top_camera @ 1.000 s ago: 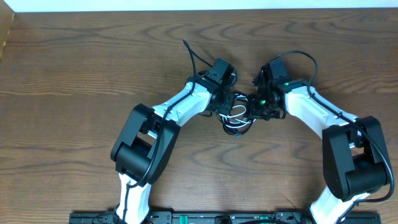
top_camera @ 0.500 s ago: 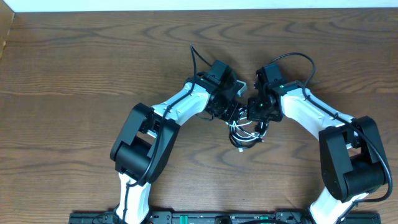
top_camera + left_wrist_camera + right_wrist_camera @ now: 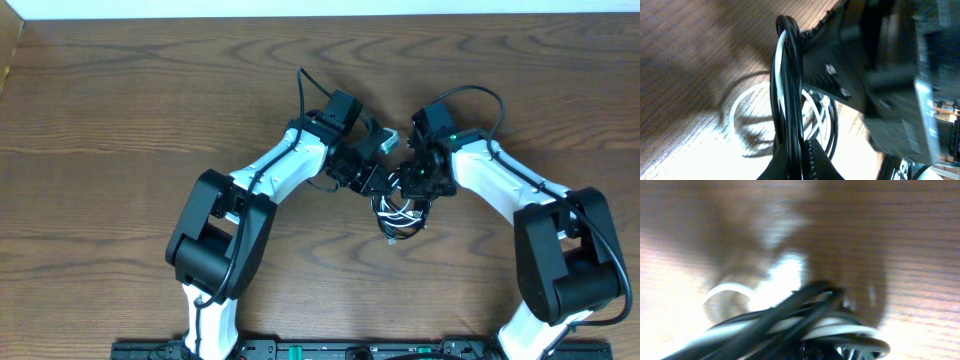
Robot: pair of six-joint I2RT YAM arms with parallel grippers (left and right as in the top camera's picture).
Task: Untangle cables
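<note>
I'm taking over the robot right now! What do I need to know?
Left gripper: shut on the cables, black and white strands pinched together.
Right gripper: shut on the same bunch, right beside the left one.
Cables: one tangled clump of loops near the middle of the table, just below the two grippers.
Done: both grippers have hold of the bunch.
Left: pull the strands apart; none is separated yet.

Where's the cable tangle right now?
In the overhead view, the cables sit bunched mid-table, pinched between the left hand and the right hand.
</note>
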